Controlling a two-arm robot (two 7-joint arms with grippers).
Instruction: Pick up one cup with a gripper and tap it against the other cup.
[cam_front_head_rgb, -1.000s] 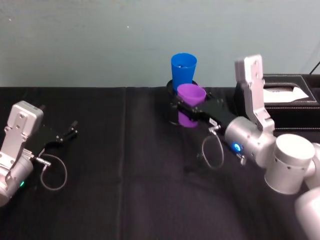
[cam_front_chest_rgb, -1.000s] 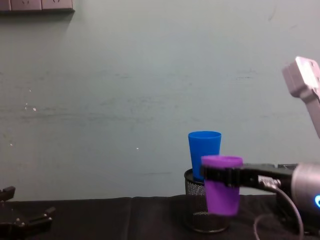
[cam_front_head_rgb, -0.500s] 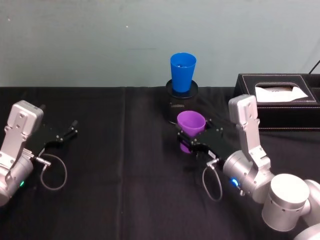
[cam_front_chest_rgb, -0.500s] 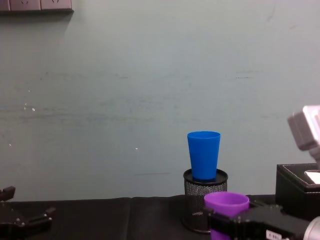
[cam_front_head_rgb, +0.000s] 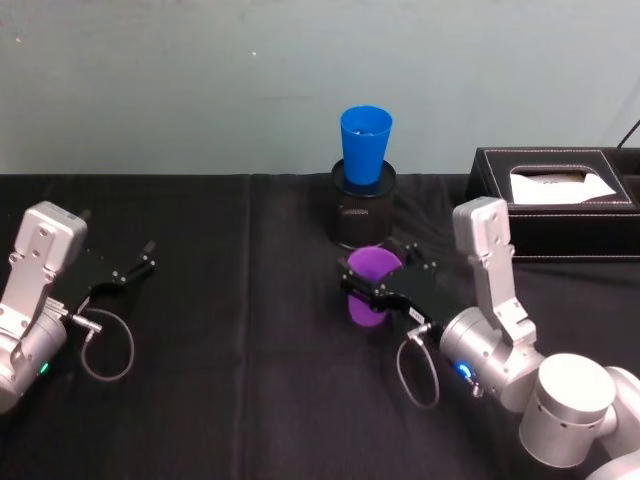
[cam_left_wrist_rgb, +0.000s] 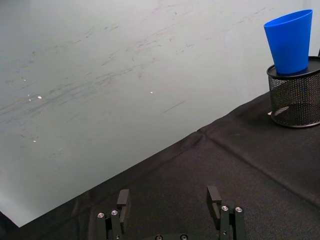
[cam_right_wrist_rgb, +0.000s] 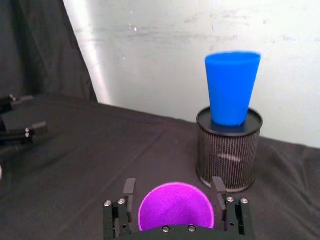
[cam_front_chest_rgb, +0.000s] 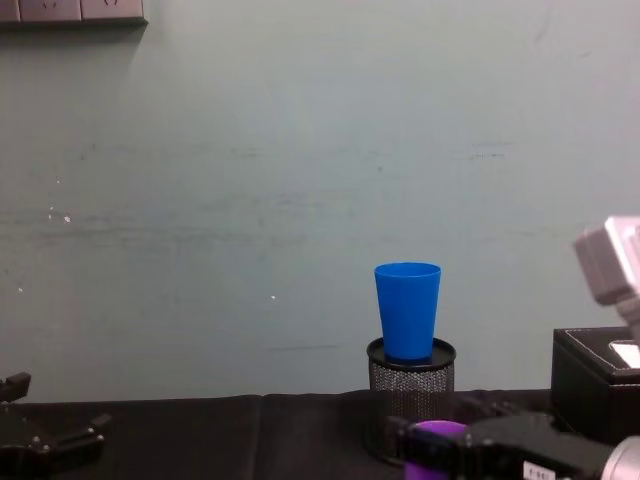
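Right gripper sits just below centre of the head view, fingers open around the purple cup, one on either side of its rim, mouth up. The cup is no longer held. The cup looks low, resting on the black table. In the right wrist view the purple cup fills the space between the fingers.

The blue cup stands upright, top centre, perched on the mesh pen holder (a raised target, so the tap has to happen up high). The two cups are apart.

Left gripper is parked at the left edge, fingers spread, holding nothing. A tissue box sits at the upper right.
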